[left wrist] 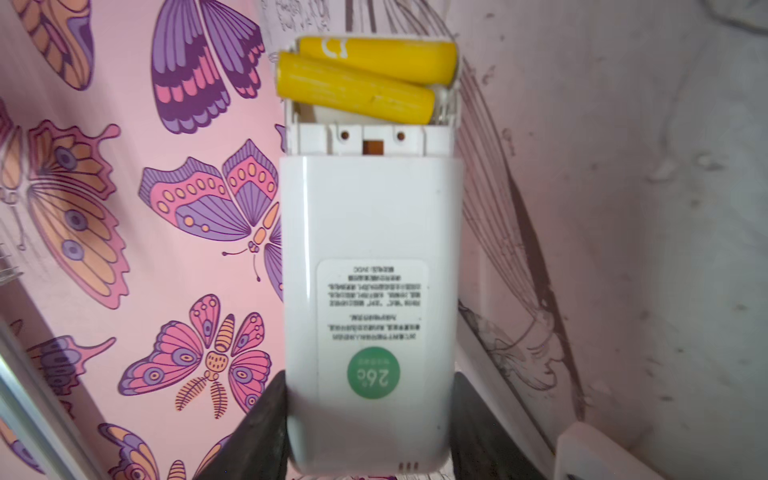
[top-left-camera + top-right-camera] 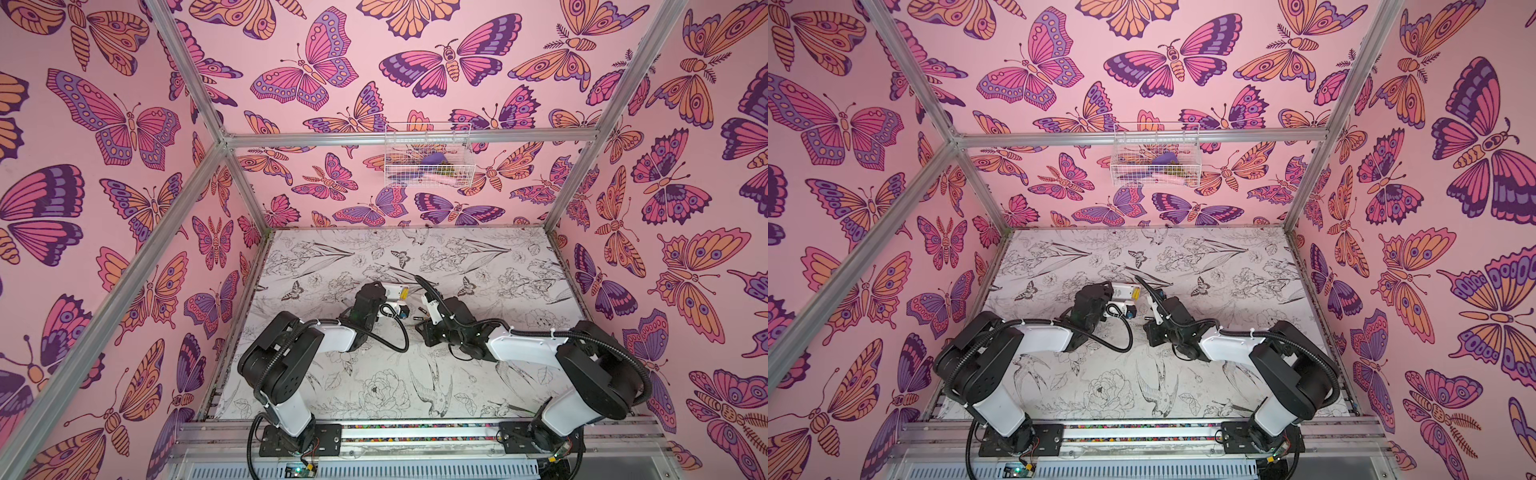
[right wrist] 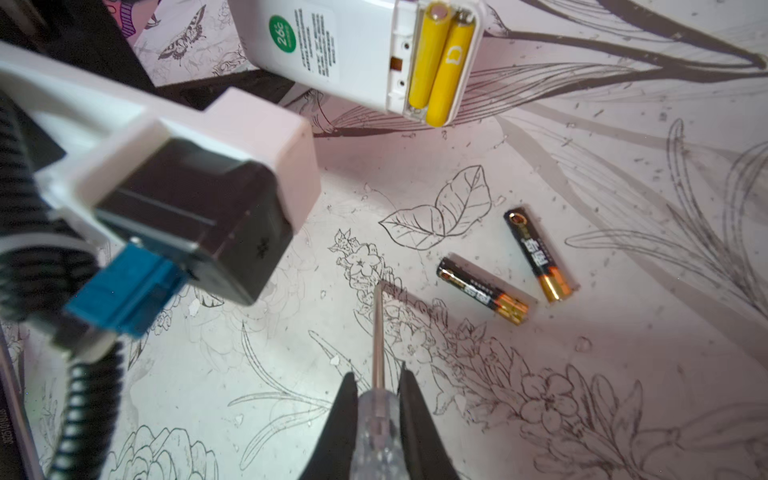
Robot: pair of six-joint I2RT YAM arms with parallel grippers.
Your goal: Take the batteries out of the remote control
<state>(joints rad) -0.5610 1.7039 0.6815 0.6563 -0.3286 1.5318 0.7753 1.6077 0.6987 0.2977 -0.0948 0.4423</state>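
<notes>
The left hand (image 1: pixel 370 419) grasps the remote control (image 1: pixel 365 232) at the end opposite its battery bay, with a black finger (image 1: pixel 266 428) against each long edge. The remote's back faces the wrist camera, showing a white label with a round green sticker (image 1: pixel 373 374). In the right wrist view a shadow lies under the remote, so it appears to be lifted off the worktop (image 3: pixel 623 374).

The bay is open, and two yellow batteries (image 1: pixel 357 89) sit inside it, touching. In the left wrist view the nearer one lies askew across its neighbour rather than parallel to it.

Two black batteries (image 3: pixel 482 289) lie flat on the worktop outside the remote, a little way off its open end. They are near each other but apart, and their gold ends point away from the remote.

The right hand (image 3: pixel 380 415) is clenched on the clear handle of a screwdriver (image 3: pixel 378 332) – a finger on either side. The metal shaft reaches toward the remote but stops well short of it. Its tip is just beside the nearer black battery without touching it. Whether the tip rests on the worktop cannot be told.

In both top views the remote shows as a small white block between the two arms – the black batteries there are too small to make out clearly.
</notes>
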